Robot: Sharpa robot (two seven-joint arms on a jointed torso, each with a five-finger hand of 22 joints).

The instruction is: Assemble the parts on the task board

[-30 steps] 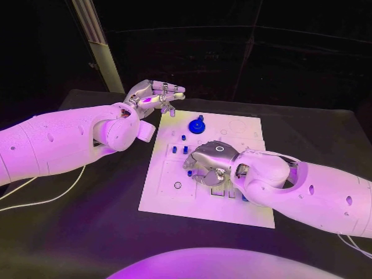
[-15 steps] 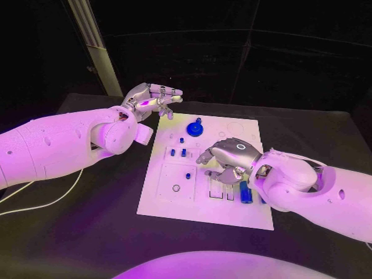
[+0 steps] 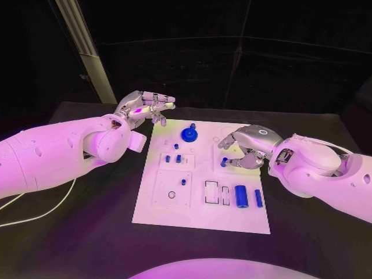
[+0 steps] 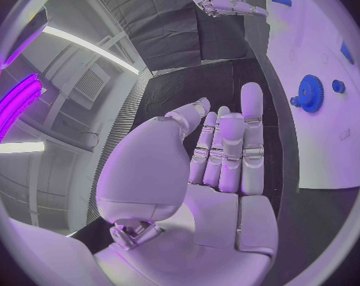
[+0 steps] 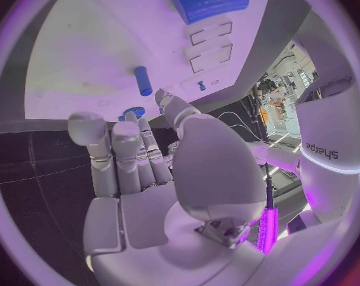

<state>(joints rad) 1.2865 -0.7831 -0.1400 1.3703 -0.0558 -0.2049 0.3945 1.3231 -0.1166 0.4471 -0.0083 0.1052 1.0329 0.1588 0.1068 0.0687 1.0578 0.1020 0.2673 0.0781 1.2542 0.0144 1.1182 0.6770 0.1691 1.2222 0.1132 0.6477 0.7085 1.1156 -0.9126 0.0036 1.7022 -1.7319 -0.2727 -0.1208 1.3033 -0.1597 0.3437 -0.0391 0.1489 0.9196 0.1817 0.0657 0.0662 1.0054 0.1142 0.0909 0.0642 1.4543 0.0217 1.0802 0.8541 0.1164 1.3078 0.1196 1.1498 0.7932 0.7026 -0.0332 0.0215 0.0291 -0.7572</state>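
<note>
R hand [image 3: 246,146] hovers over task board [image 3: 157,206] mid-right, fingers curled, pinching 1 small blue peg [image 3: 224,162]. L hand [image 3: 144,106] off board's far-left corner, fingers loosely apart, holding nothing. 1 blue gear [image 3: 189,134] far; 2 blue cylinders [image 3: 241,197] near-right.

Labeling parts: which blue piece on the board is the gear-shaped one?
The blue gear at the far end of the white board, near the left hand. It is round and toothed; the other blue pieces are small pegs or cylinders.
</note>
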